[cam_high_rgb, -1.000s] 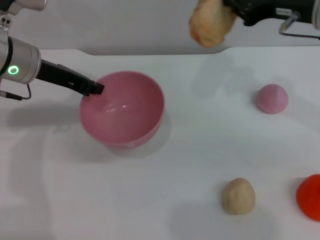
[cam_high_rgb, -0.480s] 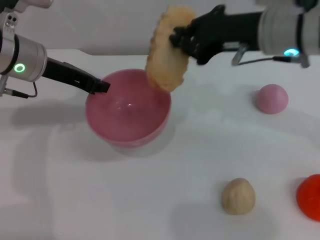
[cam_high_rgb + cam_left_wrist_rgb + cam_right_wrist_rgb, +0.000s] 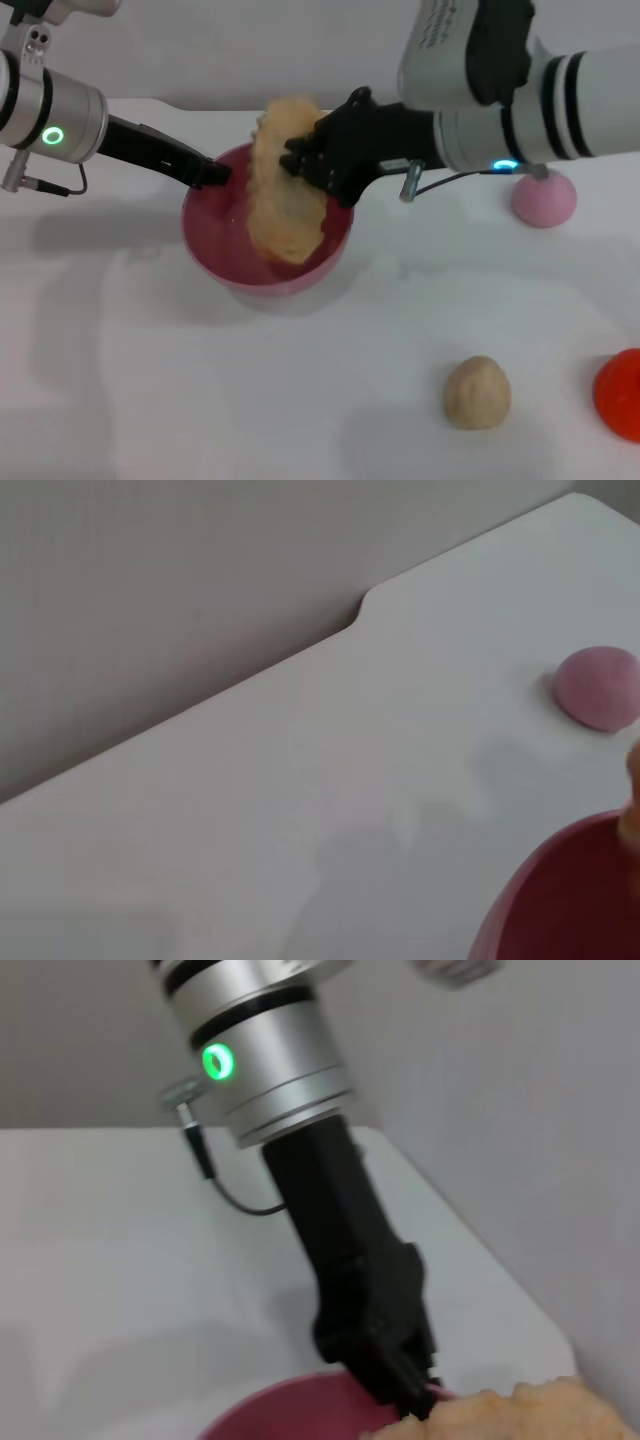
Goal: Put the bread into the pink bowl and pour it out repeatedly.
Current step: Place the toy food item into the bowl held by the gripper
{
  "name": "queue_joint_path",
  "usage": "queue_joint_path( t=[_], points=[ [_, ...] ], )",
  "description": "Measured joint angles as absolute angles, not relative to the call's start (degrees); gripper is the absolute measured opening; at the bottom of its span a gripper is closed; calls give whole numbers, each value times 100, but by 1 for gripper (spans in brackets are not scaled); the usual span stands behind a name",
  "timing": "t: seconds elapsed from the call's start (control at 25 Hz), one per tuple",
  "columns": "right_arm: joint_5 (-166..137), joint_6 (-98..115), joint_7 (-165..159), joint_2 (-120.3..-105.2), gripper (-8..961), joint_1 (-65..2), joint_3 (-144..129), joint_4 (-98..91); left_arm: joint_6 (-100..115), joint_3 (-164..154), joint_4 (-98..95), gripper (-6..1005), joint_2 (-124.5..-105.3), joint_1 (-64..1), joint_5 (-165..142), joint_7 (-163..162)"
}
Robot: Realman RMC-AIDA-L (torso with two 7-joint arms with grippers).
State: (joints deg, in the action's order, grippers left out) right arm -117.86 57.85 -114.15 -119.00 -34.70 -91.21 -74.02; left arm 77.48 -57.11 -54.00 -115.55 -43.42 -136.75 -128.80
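- Bread (image 3: 285,180) hangs upright, its lower end dipping inside the pink bowl (image 3: 215,255) while its upper end rises above the rim; whether it touches the bowl's floor cannot be told.
- The right gripper (image 3: 305,160) reaches in from the robot's right, its black fingers (image 3: 330,165) closed on the loaf's upper part.
- The left gripper (image 3: 212,175) comes from the robot's left and clamps the bowl's rim on its far left edge; in the right wrist view the same gripper (image 3: 405,1385) meets the pink rim (image 3: 290,1410) just beside the bread (image 3: 490,1415).
- The bowl is held above the white table (image 3: 200,400).
- A small pink dome (image 3: 544,200) rests on the table to the bowl's right, partly behind the right arm; the left wrist view shows it (image 3: 597,687) well apart from the bowl's rim (image 3: 560,890).
- A round tan bun (image 3: 477,392) lies nearer the robot, on its right.
- An orange-red object (image 3: 620,392) is cut off at the right edge.
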Motion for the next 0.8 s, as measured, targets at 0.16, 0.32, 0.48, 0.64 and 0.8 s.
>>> queue_joint_path(
  t=[0.16,0.32,0.48,0.64,0.8],
  points=[
    [-11785,5812,-11409,-11900,74,-3526,-9211,-7313,7749,-5712,-5388,46,-11564,-4345,-13676,-12865],
    [-11782,5815,-11401,-11900,132,-3527,-9215,-7337,7748,-5712,-5378,46,-11566,-4345,-13677,-12863],
    [-11781,5818,-11399,-11900,253,-3511,-9218,-7384,7743,-5712,-5379,46,-11566,-4344,-13677,-12858],
    [-11777,5807,-11360,-11919,495,-3349,-9213,-7717,7685,-5699,-5349,46,-11540,-4340,-13679,-12849],
    [-11439,5569,-10896,-11982,511,-2845,-9011,-8360,7635,-5675,-5350,46,-11546,-4314,-13682,-12834]
  ],
)
